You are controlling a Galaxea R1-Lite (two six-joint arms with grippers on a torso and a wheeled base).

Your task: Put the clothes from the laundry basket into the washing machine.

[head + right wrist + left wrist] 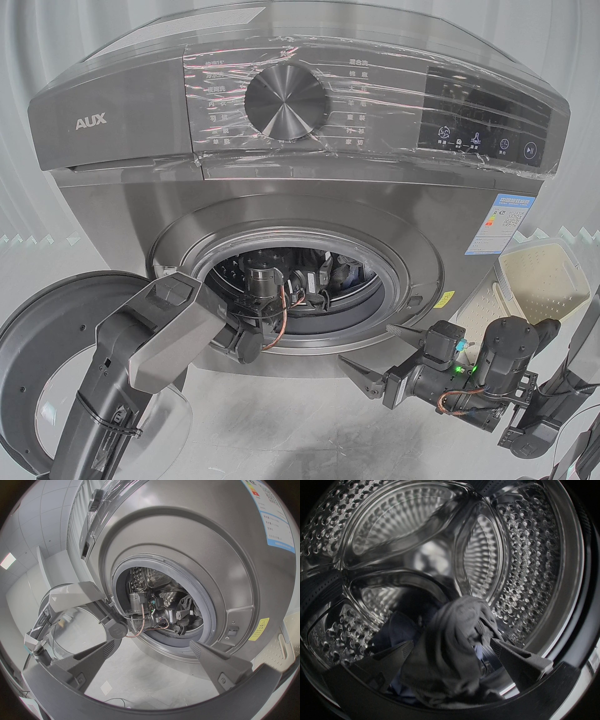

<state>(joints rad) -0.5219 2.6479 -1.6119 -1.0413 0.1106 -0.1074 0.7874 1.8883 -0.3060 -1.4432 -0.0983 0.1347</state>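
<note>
The washing machine (125,206) stands with its door (44,350) swung wide to the robot's left, which leaves the round opening free for the left arm; that arm is in through the opening, so the left gripper (451,641) sits inside the drum (531,558), the sensible place to let a garment go; its jaws stand wide apart, clamping nothing, and a grey garment (450,655) bunches in the gap between them, on top of a darker blue cloth (400,630) on the drum's lower side; I judge the grey piece to be dropped rather than held, though whether it brushes a finger is hard to make out; the right gripper (364,342) hangs outside, low before the machine's front and just beside the opening, jaws spread and empty, kept out of the left arm's way; the laundry basket (544,275) leans tipped against the machine on the robot's right, its pale perforated inside turned toward the robot; the right arm covers its lower part, so I cannot tell if clothes remain in it; the drum's floor under the pile is hidden by the gripper's own body and by shadow.
</note>
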